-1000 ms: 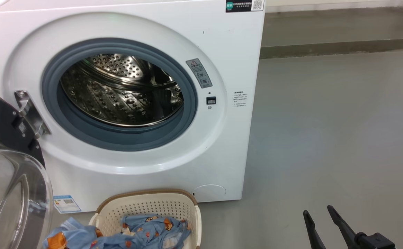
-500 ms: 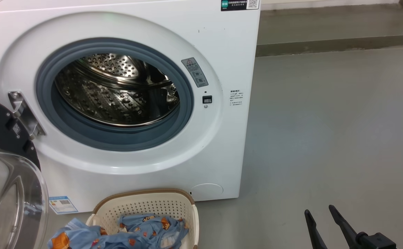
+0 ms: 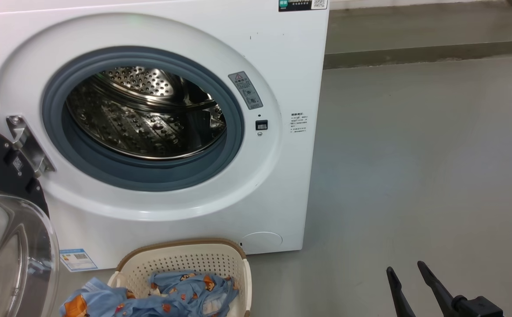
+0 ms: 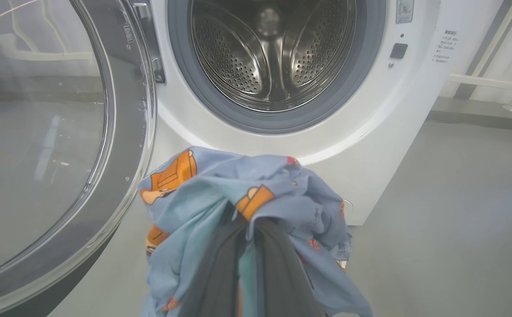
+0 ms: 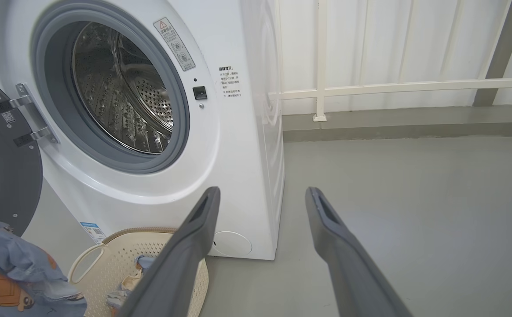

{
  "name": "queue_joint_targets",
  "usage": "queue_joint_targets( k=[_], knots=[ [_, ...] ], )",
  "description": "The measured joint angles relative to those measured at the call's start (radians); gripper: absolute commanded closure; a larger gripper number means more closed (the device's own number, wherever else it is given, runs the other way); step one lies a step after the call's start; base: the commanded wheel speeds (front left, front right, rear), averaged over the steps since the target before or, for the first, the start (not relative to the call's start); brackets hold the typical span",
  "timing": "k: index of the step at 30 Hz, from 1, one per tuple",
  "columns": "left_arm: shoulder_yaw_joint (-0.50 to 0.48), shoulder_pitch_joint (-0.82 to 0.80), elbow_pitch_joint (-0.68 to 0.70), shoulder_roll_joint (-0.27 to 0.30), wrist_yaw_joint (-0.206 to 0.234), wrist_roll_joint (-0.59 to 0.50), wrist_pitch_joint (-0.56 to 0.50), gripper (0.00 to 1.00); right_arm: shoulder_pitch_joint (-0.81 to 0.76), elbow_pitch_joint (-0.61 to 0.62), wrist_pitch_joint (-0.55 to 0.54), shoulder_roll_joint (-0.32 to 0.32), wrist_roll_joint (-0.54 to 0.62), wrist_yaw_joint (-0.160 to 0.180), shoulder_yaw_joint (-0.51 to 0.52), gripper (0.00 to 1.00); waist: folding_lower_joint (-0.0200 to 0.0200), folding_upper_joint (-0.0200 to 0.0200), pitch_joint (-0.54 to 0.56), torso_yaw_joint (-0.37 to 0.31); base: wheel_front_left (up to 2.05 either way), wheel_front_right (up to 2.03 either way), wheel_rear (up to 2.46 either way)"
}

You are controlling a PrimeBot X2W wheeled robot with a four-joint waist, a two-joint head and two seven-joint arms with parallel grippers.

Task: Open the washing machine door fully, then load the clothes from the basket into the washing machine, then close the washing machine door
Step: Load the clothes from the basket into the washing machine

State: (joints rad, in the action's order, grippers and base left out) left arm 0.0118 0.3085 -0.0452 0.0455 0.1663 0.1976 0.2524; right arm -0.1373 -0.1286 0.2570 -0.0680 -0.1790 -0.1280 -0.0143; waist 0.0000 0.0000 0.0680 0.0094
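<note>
The clothes (image 4: 247, 189), a bunch of light blue fabric printed with orange-and-brown cartoon figures, hang pinched between the pressed-together fingers of the left gripper (image 4: 248, 222), in front of and below the washing machine's open mouth. In the head view part of the bundle spills over the left rim of the basket (image 3: 181, 257), while more blue fabric lies crumpled inside it.

Compared with a second ago, the whole head view has slid a little: the washing machine (image 3: 282, 66) sits slightly further left and higher, which is the camera moving. The clothes, the basket and the right gripper (image 3: 404, 266) look much as they did.

The cream perforated basket, with its brown rim, stands on the grey floor (image 3: 414, 154) just in front of the machine's lower panel, near the blue label sticker (image 3: 78, 259). Above it the steel drum (image 3: 146, 114) gleams inside the grey rubber seal (image 3: 150, 176).

The washing machine door (image 3: 1, 158) is swung out to the left on its metal hinge (image 3: 25, 143), its dark inner face and bulging glass bowl turned toward the camera. The right gripper hovers over bare floor to the right of the machine, its two dark fingers spread wide with nothing between them.
</note>
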Motion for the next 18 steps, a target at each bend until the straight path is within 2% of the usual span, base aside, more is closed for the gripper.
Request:
queue_joint_targets(
  k=[13,18],
  knots=[
    [-0.007,-0.003,-0.004,0.000,-0.020,0.000,0.000,1.00,0.000,0.000,0.000,0.001,0.000,0.000,-0.006,0.00,0.0000,0.0000,-0.012,-0.016,0.00,0.00,0.00],
    [-0.010,-0.057,-0.008,0.000,-0.032,0.003,0.000,1.00,0.004,0.000,0.000,0.001,0.000,0.000,-0.009,0.00,0.0000,0.0000,-0.022,-0.034,0.00,0.00,0.00]
  ],
)
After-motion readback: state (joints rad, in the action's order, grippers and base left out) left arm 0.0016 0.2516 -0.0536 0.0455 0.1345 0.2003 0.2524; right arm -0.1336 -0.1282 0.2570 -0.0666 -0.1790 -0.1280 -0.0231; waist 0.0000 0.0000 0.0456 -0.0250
